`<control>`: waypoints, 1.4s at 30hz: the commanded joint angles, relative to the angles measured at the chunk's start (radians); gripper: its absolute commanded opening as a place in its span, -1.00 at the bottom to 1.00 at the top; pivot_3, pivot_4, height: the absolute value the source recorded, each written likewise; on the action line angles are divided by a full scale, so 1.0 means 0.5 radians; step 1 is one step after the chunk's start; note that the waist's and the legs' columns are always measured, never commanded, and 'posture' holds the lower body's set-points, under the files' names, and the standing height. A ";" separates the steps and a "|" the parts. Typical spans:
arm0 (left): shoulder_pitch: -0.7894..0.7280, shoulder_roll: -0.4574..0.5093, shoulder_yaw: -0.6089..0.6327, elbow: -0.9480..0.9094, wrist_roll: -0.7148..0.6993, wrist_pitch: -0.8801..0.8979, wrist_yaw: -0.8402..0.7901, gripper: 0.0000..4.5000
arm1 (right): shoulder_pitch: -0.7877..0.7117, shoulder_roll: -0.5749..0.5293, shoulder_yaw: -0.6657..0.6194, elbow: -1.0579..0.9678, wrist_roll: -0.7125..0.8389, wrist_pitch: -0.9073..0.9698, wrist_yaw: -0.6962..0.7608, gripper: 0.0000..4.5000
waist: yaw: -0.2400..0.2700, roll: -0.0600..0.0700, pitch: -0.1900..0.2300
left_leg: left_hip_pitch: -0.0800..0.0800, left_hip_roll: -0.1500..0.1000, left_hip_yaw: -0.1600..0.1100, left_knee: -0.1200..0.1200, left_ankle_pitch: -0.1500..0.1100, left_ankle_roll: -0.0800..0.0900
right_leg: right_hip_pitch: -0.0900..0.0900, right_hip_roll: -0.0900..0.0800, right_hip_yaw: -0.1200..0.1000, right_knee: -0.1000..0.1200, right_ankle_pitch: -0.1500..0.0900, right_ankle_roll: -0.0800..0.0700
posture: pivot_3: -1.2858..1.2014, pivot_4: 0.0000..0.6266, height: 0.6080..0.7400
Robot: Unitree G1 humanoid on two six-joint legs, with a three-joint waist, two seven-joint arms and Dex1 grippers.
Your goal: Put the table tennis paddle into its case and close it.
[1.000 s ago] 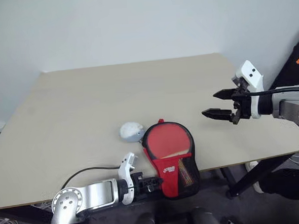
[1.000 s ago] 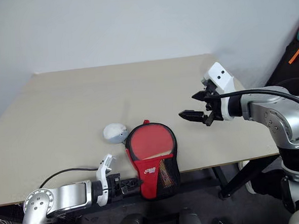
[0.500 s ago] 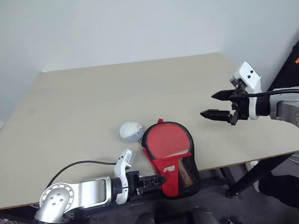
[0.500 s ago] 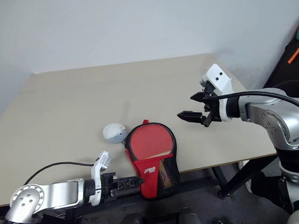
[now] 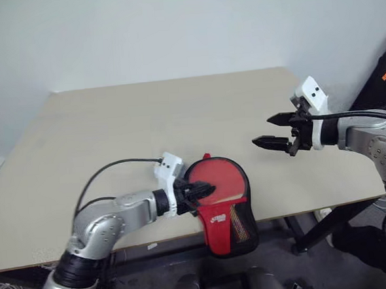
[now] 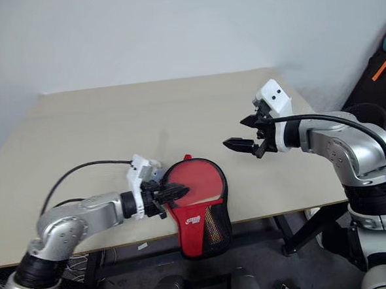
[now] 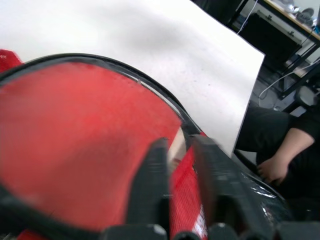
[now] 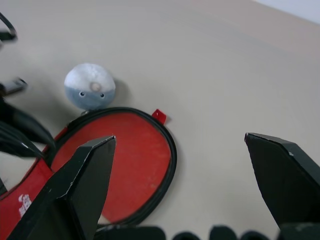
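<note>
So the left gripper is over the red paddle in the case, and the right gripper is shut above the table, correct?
Not quite: the right gripper is open, its fingers spread wide in the left eye view. The left gripper is indeed over the paddle in the case.

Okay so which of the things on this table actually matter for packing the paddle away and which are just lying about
For the job:
- red rubber-faced table tennis paddle, already lying in its case
- red, black-edged soft zip case, open, its lower end hanging over the table's near edge

Lying about:
- small rounded white-and-grey object beside the top of the case
- pale wooden table
</note>
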 commanded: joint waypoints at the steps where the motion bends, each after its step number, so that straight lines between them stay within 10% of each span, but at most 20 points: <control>1: -0.036 -0.076 -0.102 0.021 0.258 -0.114 -0.099 -0.99 | -0.134 0.086 0.036 0.074 -0.063 -0.097 -0.025 1.00 | -0.001 0.000 0.000 | 0.000 0.000 0.000 0.001 0.000 0.000 | 0.000 0.001 0.001 0.001 0.000 0.000 | 0.03 -1.00 1.00; 21: 0.227 -0.078 -0.136 0.071 0.864 -0.322 -0.508 -0.99 | -0.816 1.125 0.466 1.638 -0.595 -0.713 0.101 1.00 | -0.013 0.002 -0.001 | 0.001 0.001 -0.004 0.004 0.000 0.000 | 0.001 0.001 -0.002 0.006 0.004 0.006 | 0.03 -1.00 1.00; 42: 0.307 -0.163 -0.069 0.027 0.950 -0.303 -0.491 -0.99 | -0.837 1.595 0.512 2.266 -0.895 -1.036 0.217 1.00 | -0.017 0.004 -0.001 | 0.003 0.001 -0.006 0.002 0.002 -0.003 | 0.000 0.001 -0.005 0.012 0.005 0.006 | 0.03 -1.00 1.00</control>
